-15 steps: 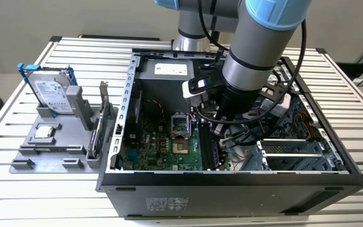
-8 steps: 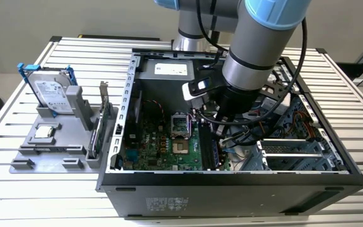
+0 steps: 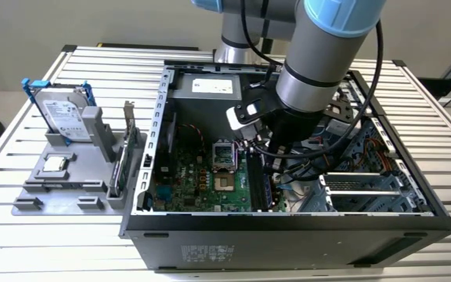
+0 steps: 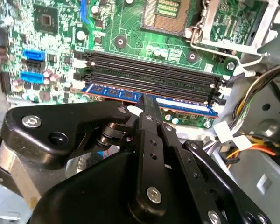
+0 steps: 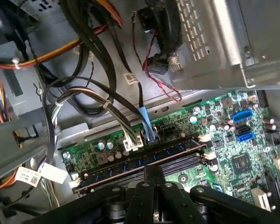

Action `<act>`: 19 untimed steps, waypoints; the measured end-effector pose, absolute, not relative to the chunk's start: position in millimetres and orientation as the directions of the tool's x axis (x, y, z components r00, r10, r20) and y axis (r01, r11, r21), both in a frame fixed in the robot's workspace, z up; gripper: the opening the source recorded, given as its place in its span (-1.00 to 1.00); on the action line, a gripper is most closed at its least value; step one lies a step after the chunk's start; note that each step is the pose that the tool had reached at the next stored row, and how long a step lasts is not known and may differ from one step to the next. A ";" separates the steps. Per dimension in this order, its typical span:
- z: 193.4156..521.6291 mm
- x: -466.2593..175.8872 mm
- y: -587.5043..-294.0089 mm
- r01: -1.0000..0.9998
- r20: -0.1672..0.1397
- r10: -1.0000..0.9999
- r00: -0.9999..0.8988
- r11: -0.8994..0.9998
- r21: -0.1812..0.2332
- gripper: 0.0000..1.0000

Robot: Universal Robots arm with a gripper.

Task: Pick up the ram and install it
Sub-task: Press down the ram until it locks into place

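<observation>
Down inside the open computer case (image 3: 288, 226), the arm reaches toward the motherboard (image 3: 202, 188), with the gripper (image 4: 147, 105) poised directly over the bank of memory slots (image 4: 149, 74). The ram (image 4: 130, 94) shows in the second wrist view as a blue-edged stick standing on edge in the slot nearest the gripper, parallel to the empty black slots beside it; in the first wrist view it (image 5: 144, 158) runs along the same slot just in front of the fingers. The fingers (image 4: 151, 116) are drawn close together, their tip right at the stick's upper edge near its middle; whether they pinch it or just press on it I cannot tell. Beyond the slots sits the open processor socket (image 4: 170, 14), and bundled cables (image 5: 98, 102) trail across the case wall.

The case lies on its side on the slatted worktop (image 3: 413, 94), toward the middle. Near the worktop's edge at the exterior view's left, a grey holder (image 3: 69, 176) carries an upright hard drive with blue rails (image 3: 61, 111) and a card with a metal bracket (image 3: 124, 158).
</observation>
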State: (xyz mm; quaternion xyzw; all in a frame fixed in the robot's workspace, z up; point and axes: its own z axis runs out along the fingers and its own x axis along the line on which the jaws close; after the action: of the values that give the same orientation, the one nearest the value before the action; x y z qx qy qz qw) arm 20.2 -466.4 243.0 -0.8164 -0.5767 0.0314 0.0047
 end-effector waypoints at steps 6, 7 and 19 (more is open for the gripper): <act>243.0 20.2 -465.7 0.974 -0.046 0.974 0.222 -0.224 -0.044 -1.00; 243.0 20.2 -465.5 0.977 -0.046 0.977 0.206 -0.208 -0.044 -1.00; 243.2 20.2 -464.9 0.997 -0.046 0.997 0.054 -0.057 -0.048 -1.00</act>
State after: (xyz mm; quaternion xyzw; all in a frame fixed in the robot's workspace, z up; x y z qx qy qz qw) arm 20.2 -464.9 243.2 -0.7261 -0.6868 0.0333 0.0015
